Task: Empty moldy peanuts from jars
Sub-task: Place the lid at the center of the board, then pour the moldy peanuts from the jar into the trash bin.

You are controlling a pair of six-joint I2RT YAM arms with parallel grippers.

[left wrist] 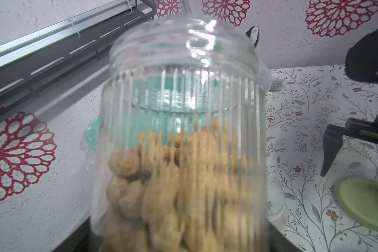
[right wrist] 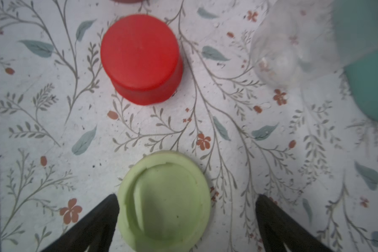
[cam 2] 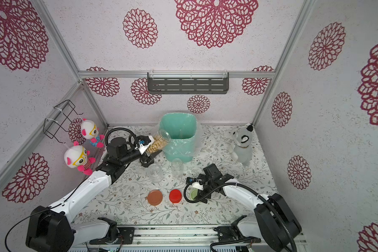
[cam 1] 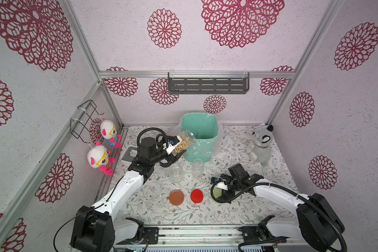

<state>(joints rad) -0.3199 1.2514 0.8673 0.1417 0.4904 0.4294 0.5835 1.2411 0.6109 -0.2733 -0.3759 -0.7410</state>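
Just left of centre in both top views, the one jar holding nuts [cam 1: 184,139] is hanging tilted in the air. Its open mouth is pointing toward the near-left rim of the teal bin [cam 1: 205,150]. The peanuts [cam 1: 179,147] are sitting heaped at the base end, and none are reaching the threaded neck, so I judge the pour is not yet under way.

Your left hand [cam 1: 177,148] is clamping the jar around its lower body, partly closed on the ribbed wall. Gripping low is leaving the mouth free to reach over the plastic liner.

Below it in the frame, one empty jar [cam 1: 176,172] and a second empty jar [cam 1: 198,167] are standing upright on the desk [cam 1: 238,213], near each other and just in front of the bin.

Lower again, the brown-orange lid [cam 1: 176,197], the red lid [cam 1: 197,196] and the pale green lid [right wrist: 165,200] are lying in a row, apart, likely parked clear of the pouring path.

Your right hand [right wrist: 187,196] is hovering over the green lid with its jaws spread wide. One fingertip is just beside the lid's edge, the other is apart from it, and the hand is gripping nothing.

No brand, label or writing is showing on the jars, lids or bin.
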